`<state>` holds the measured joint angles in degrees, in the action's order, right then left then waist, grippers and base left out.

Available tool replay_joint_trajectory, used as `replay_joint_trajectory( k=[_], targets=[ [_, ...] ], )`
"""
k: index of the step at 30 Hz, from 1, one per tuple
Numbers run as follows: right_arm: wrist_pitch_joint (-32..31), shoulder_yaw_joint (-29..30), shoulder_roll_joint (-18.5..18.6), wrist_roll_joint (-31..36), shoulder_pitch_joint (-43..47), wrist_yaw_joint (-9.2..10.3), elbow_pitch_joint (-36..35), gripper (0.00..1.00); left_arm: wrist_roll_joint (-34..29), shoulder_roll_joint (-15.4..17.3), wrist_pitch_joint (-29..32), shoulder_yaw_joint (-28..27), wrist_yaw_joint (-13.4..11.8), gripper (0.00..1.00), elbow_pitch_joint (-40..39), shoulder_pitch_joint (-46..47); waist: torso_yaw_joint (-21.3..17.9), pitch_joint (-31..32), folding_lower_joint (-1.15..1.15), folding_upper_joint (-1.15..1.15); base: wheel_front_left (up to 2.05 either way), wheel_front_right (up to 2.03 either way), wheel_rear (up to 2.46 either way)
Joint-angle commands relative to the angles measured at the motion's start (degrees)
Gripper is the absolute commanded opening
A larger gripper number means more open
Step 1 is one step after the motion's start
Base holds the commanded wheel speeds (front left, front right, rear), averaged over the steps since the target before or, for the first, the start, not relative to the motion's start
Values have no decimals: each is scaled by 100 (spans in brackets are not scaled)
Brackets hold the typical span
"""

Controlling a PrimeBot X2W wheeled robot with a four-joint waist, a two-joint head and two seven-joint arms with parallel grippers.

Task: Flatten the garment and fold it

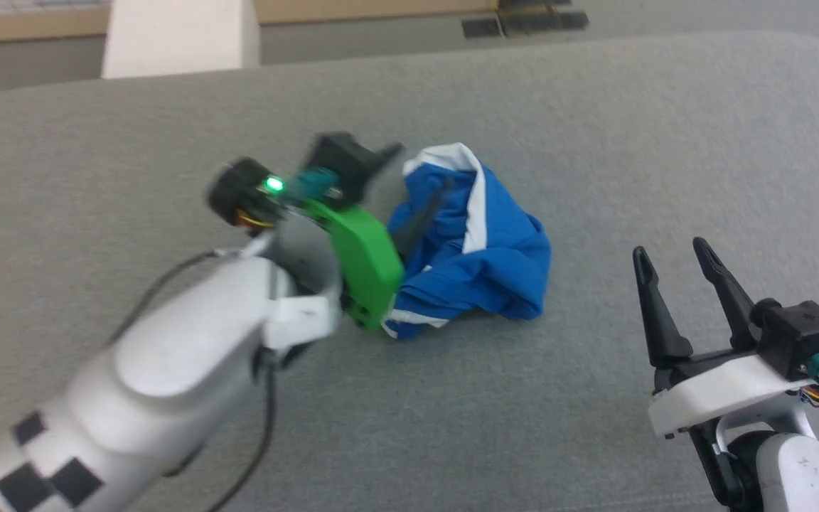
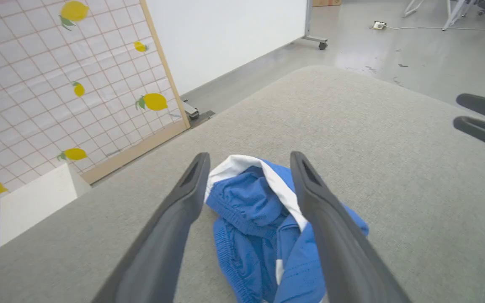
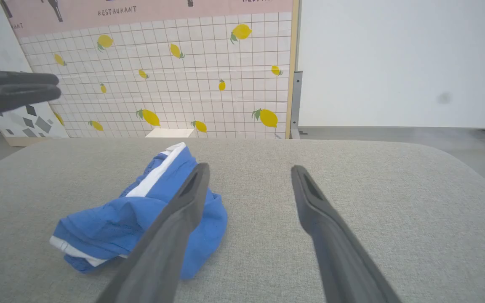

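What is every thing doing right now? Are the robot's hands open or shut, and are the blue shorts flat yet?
Blue shorts: crumpled in a heap, not flat, not folded.
Left hand: open, fingers spread over the shorts, gripping nothing.
Right hand: open, empty, off to the side of the shorts.
Green light on the left wrist: on.

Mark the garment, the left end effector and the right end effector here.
garment (image 1: 502, 249), head view, middle of the blue heap
left end effector (image 2: 249, 157), left wrist view, midway between fingertips
right end effector (image 1: 669, 246), head view, midway between fingertips
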<state>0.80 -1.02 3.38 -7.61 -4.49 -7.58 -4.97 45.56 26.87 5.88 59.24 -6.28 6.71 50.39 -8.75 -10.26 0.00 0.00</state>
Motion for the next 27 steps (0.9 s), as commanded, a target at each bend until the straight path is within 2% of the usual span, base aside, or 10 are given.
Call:
replay_joint_trajectory(
  k=[1,10,14,19,24,27],
  targets=[
    [-41,27,27,-31,59,9,-3,100,28,208,-123,-143,-119,100,-34,72,477,489,0,0,0,0,0],
    [-197,72,135,-150,254,9,-142,100,19,1428,-1273,-918,-848,100,-126,-831,799,797,0,0,0,0,0],
    [-224,96,164,-175,387,9,-202,100,91,1776,-1737,-1072,-1210,100,-354,-1582,879,855,0,0,0,0,0],
    [-225,107,184,-207,564,9,-245,100,205,1827,-2014,-1271,-1632,100,-735,-2489,948,913,0,0,0,0,0],
    [-221,92,201,-238,699,9,-253,100,197,1630,-2081,-1619,-1882,100,-969,-3176,966,989,0,0,0,0,0],
    [-234,100,210,-251,730,9,-264,100,51,1458,-2085,-1998,-1927,100,-1127,-3423,975,1004,0,0,0,0,0]
  ],
)
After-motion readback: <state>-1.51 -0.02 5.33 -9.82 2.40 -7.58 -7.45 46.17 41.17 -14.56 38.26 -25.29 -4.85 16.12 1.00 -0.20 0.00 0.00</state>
